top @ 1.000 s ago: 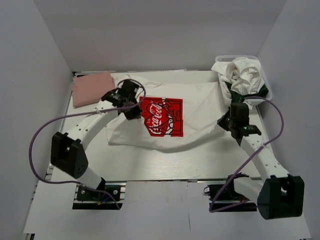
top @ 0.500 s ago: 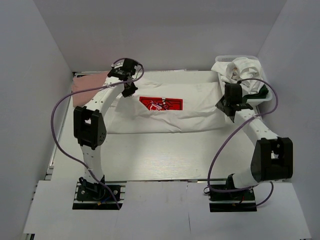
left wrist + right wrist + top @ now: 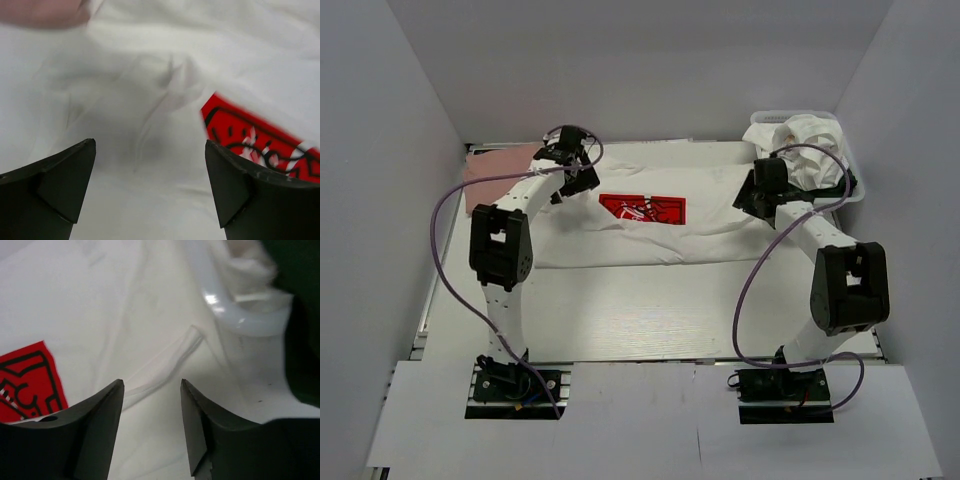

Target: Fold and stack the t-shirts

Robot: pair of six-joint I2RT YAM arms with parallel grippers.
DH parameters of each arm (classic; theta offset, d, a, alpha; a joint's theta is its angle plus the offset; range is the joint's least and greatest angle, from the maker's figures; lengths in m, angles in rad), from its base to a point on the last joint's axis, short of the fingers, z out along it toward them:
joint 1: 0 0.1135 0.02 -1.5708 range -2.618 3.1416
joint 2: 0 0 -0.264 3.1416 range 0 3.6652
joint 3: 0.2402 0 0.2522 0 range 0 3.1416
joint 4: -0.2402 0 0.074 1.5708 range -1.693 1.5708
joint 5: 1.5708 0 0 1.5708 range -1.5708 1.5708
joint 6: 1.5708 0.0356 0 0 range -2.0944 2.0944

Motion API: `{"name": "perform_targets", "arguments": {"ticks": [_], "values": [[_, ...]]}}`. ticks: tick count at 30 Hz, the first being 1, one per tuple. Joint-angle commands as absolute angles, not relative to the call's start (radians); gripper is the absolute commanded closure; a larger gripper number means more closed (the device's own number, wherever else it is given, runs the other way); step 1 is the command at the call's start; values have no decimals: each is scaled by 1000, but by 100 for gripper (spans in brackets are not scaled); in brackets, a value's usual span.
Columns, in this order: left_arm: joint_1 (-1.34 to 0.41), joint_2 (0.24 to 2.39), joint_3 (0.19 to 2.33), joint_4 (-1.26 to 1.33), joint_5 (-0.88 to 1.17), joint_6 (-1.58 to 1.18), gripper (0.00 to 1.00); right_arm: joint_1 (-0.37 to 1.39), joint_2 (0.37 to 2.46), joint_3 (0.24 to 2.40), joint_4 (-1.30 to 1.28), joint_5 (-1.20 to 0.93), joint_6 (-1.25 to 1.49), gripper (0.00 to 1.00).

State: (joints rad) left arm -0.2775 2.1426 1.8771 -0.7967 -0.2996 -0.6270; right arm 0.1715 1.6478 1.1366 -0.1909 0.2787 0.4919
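Note:
A large white t-shirt [image 3: 650, 240] with a red Coca-Cola print [image 3: 642, 208] lies folded across the back half of the table. My left gripper [image 3: 570, 180] hovers over its far left corner, jaws wide open, nothing between them. In the left wrist view the left gripper [image 3: 150, 145] is just above white cloth [image 3: 150, 90], the red print [image 3: 260, 145] to its right. My right gripper [image 3: 752, 195] is over the shirt's far right corner. It [image 3: 152, 382] stands open above a hem [image 3: 165, 357], holding nothing.
A folded salmon-pink t-shirt [image 3: 495, 170] lies at the far left, its edge showing in the left wrist view [image 3: 45, 12]. A white basket [image 3: 850, 185] at the far right holds crumpled white [image 3: 805, 140] and dark green shirts; its rim [image 3: 235, 315] is close to the right gripper.
Both grippers carried the shirt's near edge part-way to the back, folding the shirt over the lower part of the print. Both have then opened and let the cloth go.

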Motion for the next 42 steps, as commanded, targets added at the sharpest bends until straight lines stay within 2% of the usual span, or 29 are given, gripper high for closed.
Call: {"name": "perform_targets", "arguments": {"ticks": [1, 3, 6, 7, 16, 20, 23, 27, 31, 32, 35, 39, 42], "values": [[-291, 1958, 1664, -724, -278, -627, 0, 218, 1588, 1123, -173, 181, 420, 43], [-279, 1844, 1439, -663, -218, -656, 0, 247, 1563, 1051, -150, 143, 434, 38], [-279, 1751, 1220, -557, -234, -701, 0, 261, 1560, 980, -112, 138, 445, 14], [-279, 1750, 1186, -526, -235, -710, 0, 258, 1584, 976, -117, 141, 448, 10], [-270, 1879, 1086, -552, -206, -756, 0, 262, 1655, 859, -29, 45, 528, 10], [-270, 1865, 928, -572, -183, -795, 0, 262, 1620, 772, -70, 54, 537, 10], [-270, 1781, 819, -630, -169, -848, 0, 268, 1562, 695, -126, 26, 541, 10], [-282, 1631, 720, -693, -178, -929, 0, 281, 1383, 526, -182, 14, 555, 10], [-291, 1513, 588, -723, -71, -951, 2, 311, 1249, 421, -273, -25, 545, 10], [-301, 1435, 560, -697, -34, -937, 0, 317, 1179, 417, -340, -23, 535, 10], [-310, 1297, 560, -747, 31, -997, 0, 339, 1070, 440, -391, -18, 517, 10], [-310, 1112, 720, -915, -122, -997, 0, 354, 953, 509, -425, -5, 477, 10], [-310, 1058, 785, -905, -137, -934, 0, 360, 934, 537, -379, 25, 459, 10]]}}
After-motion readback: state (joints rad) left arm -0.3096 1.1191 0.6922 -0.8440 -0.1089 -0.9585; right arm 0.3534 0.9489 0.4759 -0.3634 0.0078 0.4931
